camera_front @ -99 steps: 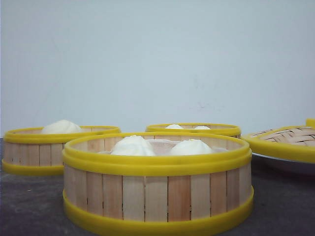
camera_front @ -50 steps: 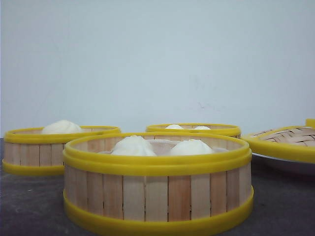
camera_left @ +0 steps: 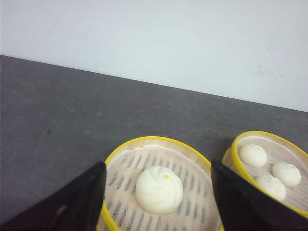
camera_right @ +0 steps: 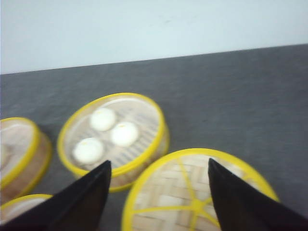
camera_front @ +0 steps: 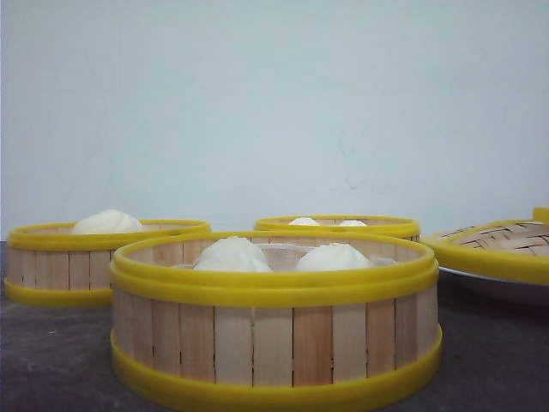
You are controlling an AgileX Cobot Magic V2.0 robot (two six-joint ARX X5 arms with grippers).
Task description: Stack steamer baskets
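Note:
Three steamer baskets stand apart on the dark table. The nearest basket (camera_front: pixel 274 335) holds two white buns. The left basket (camera_front: pixel 64 268) holds one bun, and the back basket (camera_front: pixel 339 227) holds three small buns. My left gripper (camera_left: pixel 158 163) hovers open above the one-bun basket (camera_left: pixel 159 139), its fingers spread about as wide as the basket; the three-bun basket (camera_left: pixel 269 133) lies beside it. My right gripper (camera_right: pixel 159 161) is open above the gap between the three-bun basket (camera_right: pixel 122 95) and the woven lid (camera_right: pixel 168 192). Neither gripper shows in the front view.
The flat woven lid (camera_front: pixel 497 245) rests on a white plate (camera_front: pixel 485 281) at the right. A white wall stands close behind the table. In the right wrist view, two more basket rims (camera_right: pixel 29 144) (camera_right: pixel 24 198) sit beside the three-bun basket.

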